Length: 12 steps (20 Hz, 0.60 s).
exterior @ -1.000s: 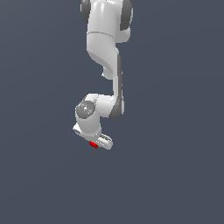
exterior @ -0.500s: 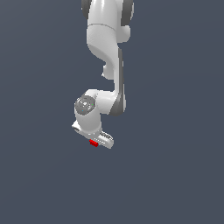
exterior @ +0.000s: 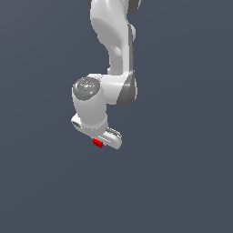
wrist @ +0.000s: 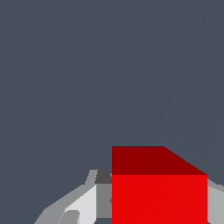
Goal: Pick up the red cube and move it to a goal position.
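The red cube [exterior: 97, 143] is tiny and sits between the fingers of my white gripper [exterior: 102, 141], which points down below the wrist in the middle of the exterior view. In the wrist view the red cube [wrist: 158, 192] fills the space between the two grey-white fingers [wrist: 81, 205], which press against its sides. The gripper is shut on the cube. Most of the fingers are hidden behind the hand in the exterior view.
The white arm [exterior: 113, 41] comes down from the top of the exterior view. All around is a plain dark grey-blue surface [exterior: 182, 182], with no other object and no goal marker in view.
The gripper has moved up a little in the exterior view, with the red cube held in it the whole time.
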{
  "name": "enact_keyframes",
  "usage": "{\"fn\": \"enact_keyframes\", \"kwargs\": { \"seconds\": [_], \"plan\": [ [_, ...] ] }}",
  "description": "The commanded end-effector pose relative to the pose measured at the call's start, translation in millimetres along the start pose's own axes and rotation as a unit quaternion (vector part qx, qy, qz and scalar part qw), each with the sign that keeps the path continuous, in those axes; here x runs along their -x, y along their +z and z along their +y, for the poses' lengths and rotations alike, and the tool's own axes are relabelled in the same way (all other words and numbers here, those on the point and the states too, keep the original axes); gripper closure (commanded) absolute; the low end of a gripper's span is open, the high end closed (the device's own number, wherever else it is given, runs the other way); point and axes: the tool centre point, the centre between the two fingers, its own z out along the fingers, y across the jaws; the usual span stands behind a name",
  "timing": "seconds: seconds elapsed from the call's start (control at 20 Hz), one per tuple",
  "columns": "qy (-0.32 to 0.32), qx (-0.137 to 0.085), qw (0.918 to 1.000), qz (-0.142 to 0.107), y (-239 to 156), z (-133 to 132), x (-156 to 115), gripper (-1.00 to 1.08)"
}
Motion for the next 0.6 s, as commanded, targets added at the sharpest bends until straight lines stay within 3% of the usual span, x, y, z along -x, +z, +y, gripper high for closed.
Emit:
{"fn": "enact_keyframes", "kwargs": {
  "seconds": [0.0, 0.55],
  "plan": [
    [0.0, 0.0, 1.0, 0.0, -29.1, -5.4, -1.6, 1.08],
    [0.0, 0.0, 1.0, 0.001, -132.0, -26.5, -10.1, 1.08]
  ]
}}
